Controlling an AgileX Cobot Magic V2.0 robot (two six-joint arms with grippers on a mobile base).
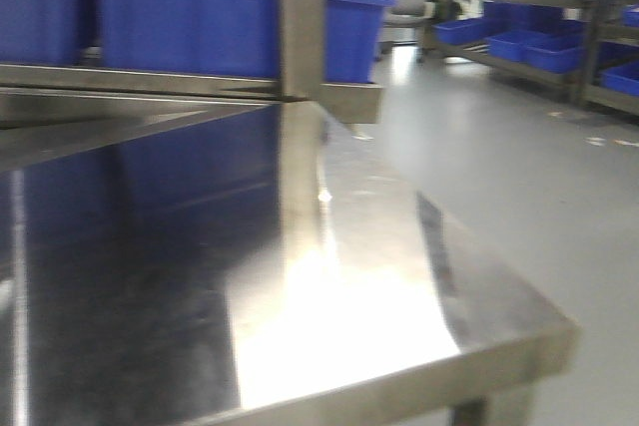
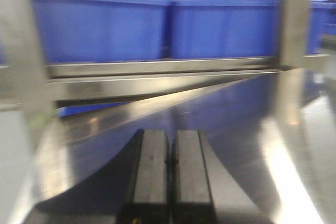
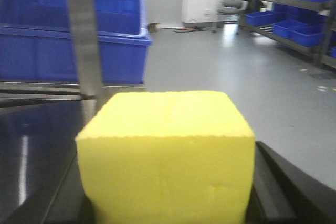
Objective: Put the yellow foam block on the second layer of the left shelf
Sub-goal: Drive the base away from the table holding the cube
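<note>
We see our left fingers (image 2: 152, 171) pressed together, low over the worktop (image 2: 247, 114); our right fingers (image 3: 281, 179) pinch the yellow foam block (image 3: 168, 156).

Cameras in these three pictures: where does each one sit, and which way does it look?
Front view: above the steel shelf, looking across it to blue bins and floor; no arm shows.
Left wrist view: behind the shut left gripper, facing the bins.
Right wrist view: behind the right gripper holding the yellow foam block.
Shared: all see blue bins.
</note>
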